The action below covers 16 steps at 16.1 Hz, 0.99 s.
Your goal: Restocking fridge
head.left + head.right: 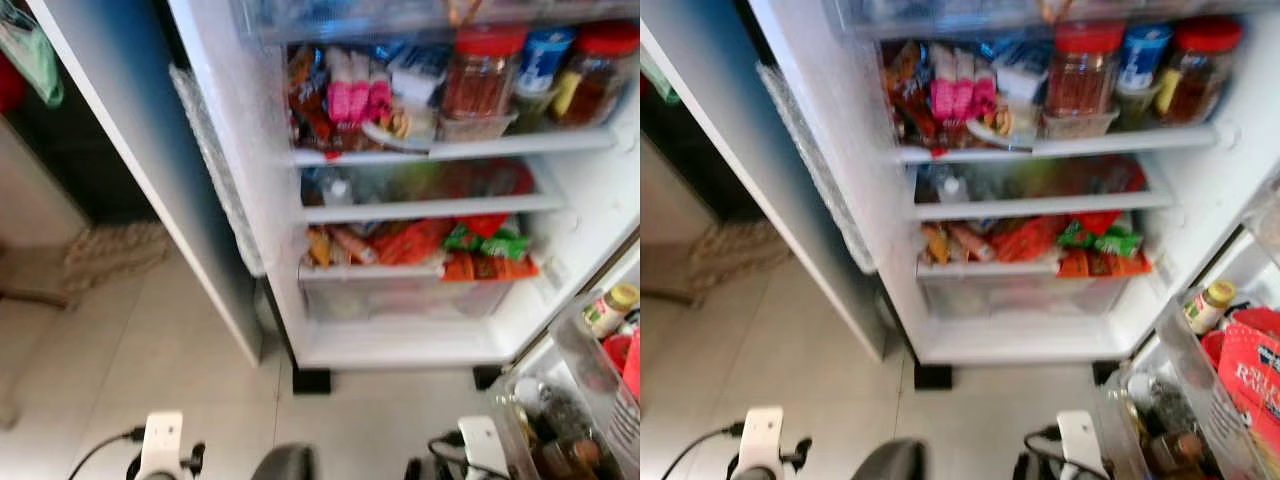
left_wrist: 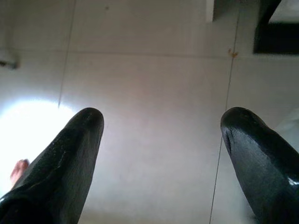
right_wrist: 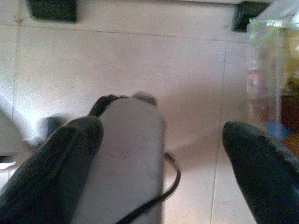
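Straight ahead, the fridge [image 1: 420,345] stands open, shelves crammed with red-lidded jars [image 1: 482,72] and packets. In the left wrist view, the left gripper [image 2: 161,126] hangs spread wide over floor tiles [image 2: 149,84]; in the right wrist view, the right gripper [image 3: 163,135] is spread wide and empty.

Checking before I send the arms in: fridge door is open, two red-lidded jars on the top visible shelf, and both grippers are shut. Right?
Not quite. The fridge is open and the red-lidded jars sit there, but the left gripper and right gripper are open, fingers wide apart in each wrist view.
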Tool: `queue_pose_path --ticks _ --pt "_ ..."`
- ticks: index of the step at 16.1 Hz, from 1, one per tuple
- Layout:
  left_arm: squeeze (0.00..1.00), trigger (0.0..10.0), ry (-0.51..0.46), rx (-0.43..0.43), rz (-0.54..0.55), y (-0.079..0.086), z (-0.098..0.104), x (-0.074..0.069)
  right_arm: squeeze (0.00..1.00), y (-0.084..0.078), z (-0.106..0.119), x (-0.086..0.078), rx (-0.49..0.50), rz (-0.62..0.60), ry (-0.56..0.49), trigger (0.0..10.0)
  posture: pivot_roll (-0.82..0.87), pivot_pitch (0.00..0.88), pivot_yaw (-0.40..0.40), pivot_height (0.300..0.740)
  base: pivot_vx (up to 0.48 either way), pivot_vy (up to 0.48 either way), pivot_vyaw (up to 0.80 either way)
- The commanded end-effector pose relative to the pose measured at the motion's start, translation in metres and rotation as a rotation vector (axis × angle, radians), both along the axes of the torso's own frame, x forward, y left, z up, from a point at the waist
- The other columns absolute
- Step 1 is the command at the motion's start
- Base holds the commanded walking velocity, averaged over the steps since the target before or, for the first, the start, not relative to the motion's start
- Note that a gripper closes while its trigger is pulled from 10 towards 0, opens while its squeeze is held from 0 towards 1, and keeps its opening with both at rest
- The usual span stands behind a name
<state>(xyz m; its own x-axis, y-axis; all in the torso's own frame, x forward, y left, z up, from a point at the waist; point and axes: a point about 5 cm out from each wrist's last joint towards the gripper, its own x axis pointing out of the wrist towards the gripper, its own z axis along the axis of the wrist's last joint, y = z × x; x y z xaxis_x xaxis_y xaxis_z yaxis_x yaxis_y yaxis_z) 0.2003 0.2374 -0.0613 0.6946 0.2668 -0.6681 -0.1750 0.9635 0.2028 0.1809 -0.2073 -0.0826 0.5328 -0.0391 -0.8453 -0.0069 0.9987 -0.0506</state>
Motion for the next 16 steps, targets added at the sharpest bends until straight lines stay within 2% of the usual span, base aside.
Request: queue_pose_path --ticks 1,5,10,12,13,16 --pt "0.0 10.0 0.04 0.008 0.012 0.005 -0.004 -0.009 0.0 0.007 -0.005 -0.008 0.025 -0.008 0.032 10.0 0.04 0.105 0.067 0.642 0.0 0.48 0.0" --pt "0.0 10.0 0.045 0.005 0.006 0.006 -0.004 -0.01 0.0 0.011 -0.006 -0.009 0.065 -0.043 0.019 10.0 0.04 0.1 0.077 0.675 0.0 0.362 0.0" --pt "0.0 10.0 0.077 -0.005 -0.017 0.005 -0.008 -0.014 0.0 0.01 -0.007 -0.012 0.065 -0.068 0.026 10.0 0.01 0.091 0.087 0.735 0.0 0.0 0.0" --pt "0.0 10.0 0.105 -0.021 -0.023 0.008 -0.011 -0.022 0.0 0.008 -0.008 -0.013 0.059 -0.082 0.031 10.0 -0.01 0.084 0.089 0.74 0.0 0.0 0.0" --pt "0.0 10.0 0.13 -0.027 -0.027 0.015 -0.013 -0.032 0.0 0.007 -0.008 -0.013 0.055 -0.094 0.034 10.0 -0.02 0.073 0.095 0.74 0.0 0.0 0.0" --pt "0.0 10.0 0.162 -0.026 -0.017 0.025 -0.015 -0.043 0.0 0.006 -0.008 -0.014 0.054 -0.112 0.037 10.0 -0.04 0.033 0.093 0.74 0.0 0.0 0.0"
